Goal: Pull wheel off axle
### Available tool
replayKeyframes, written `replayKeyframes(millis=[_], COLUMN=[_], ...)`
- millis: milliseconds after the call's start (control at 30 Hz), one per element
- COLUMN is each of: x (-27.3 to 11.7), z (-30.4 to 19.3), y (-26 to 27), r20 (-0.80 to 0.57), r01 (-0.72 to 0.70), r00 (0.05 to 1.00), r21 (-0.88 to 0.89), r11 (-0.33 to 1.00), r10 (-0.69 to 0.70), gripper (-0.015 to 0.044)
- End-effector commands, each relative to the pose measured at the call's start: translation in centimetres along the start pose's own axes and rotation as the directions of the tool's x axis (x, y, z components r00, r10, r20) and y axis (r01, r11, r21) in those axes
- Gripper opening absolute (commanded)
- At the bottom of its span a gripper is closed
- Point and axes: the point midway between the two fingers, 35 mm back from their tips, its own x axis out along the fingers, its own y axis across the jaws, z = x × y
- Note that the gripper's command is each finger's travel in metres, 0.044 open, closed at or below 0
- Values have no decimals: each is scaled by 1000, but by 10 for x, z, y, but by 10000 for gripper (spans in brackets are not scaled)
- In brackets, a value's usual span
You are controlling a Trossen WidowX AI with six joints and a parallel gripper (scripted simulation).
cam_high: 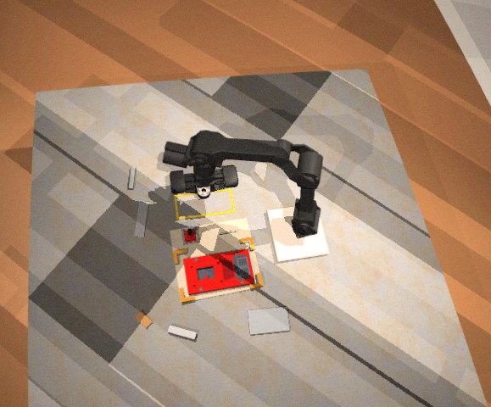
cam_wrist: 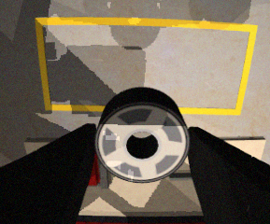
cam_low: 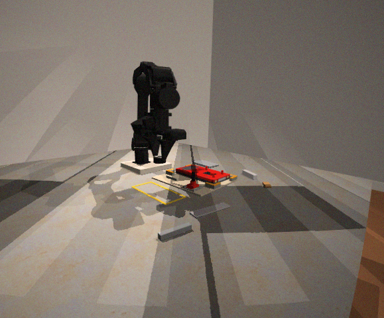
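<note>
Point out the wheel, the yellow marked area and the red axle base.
wheel (cam_wrist: 142, 145), wrist view, on its pale face beside the hub hole.
yellow marked area (cam_wrist: 43, 69), wrist view, on its left border line.
red axle base (cam_high: 189, 236), top view, on its top.

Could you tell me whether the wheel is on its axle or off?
Off: the tool is shut on the wheel, carried near the yellow marked area.
</note>
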Motion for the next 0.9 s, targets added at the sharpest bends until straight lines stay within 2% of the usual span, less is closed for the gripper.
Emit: replayKeyframes(millis=[0,467,867], x=[-1,26,91], z=[6,6,7], y=[-5,-4,-4], r20=[4,4,4], r01=[-1,-1,-1], r00=[1000,1000,1000], r21=[-6,-6,-6], r11=[1000,1000,1000], r10=[1,1,1], gripper=[0,0,0])
